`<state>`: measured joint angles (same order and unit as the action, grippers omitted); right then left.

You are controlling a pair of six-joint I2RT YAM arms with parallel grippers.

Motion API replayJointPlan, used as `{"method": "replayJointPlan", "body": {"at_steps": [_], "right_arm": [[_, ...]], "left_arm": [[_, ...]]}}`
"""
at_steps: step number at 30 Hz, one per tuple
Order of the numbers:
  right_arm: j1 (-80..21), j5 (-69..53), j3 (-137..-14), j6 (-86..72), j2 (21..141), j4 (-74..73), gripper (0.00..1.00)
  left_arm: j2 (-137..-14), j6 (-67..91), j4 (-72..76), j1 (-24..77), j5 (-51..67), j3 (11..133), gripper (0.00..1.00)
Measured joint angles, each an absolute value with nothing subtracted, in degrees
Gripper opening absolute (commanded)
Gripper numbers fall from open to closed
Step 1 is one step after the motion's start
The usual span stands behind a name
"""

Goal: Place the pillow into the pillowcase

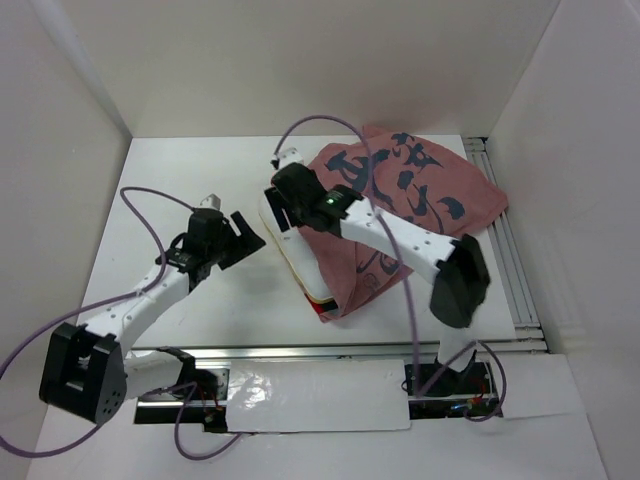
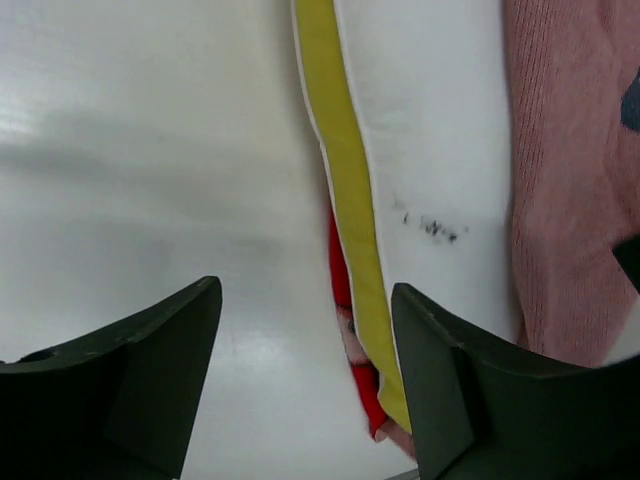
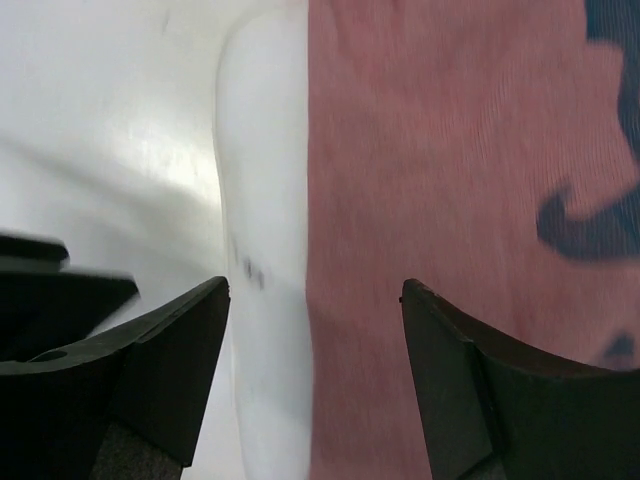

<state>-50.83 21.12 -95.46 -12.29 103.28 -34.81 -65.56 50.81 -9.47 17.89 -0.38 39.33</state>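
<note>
The pillow [image 1: 298,272] has its white-yellow edge out of the pillowcase [image 1: 420,190]. The left hand [image 2: 305,295], jaws apart and empty, is over the tabletop [image 1: 180,170] just beside this edge. The right hand [image 3: 315,290], also apart, is above it.

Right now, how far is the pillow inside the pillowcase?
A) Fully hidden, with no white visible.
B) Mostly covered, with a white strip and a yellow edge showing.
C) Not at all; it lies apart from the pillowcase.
B: the pillowcase covers most of the pillow, but a white strip with its yellow edge sticks out on the side facing the left arm.
</note>
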Motion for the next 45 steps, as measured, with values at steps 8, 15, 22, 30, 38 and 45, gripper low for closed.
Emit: {"method": "replayJointPlan", "body": {"at_steps": [8,15,22,30,38,45], "right_arm": [[-48.66,27.05,-123.74,-5.34,130.02,-29.65,0.67],[-47.62,31.05,-131.31,-2.57,138.96,-28.36,0.51],[-45.63,32.23,-131.31,-1.83,139.41,-28.12,0.03],[-45.25,30.96,-131.20,-1.91,138.67,-27.62,0.00],[-47.35,24.18,-125.34,-3.07,125.43,-30.11,0.00],[-49.30,19.51,-122.67,-7.27,110.59,-33.04,0.00]], "left_arm": [[-80.44,47.99,3.05,11.68,9.52,45.43,0.80],[-88.82,47.75,9.10,11.05,14.92,49.04,0.79],[-91.98,46.81,14.85,11.33,18.44,48.82,0.57],[-98.15,44.21,25.02,14.94,22.41,48.75,0.00],[-99.57,42.00,41.23,19.53,26.94,46.19,0.00],[-86.26,36.97,49.50,26.76,25.34,42.39,0.00]]}}
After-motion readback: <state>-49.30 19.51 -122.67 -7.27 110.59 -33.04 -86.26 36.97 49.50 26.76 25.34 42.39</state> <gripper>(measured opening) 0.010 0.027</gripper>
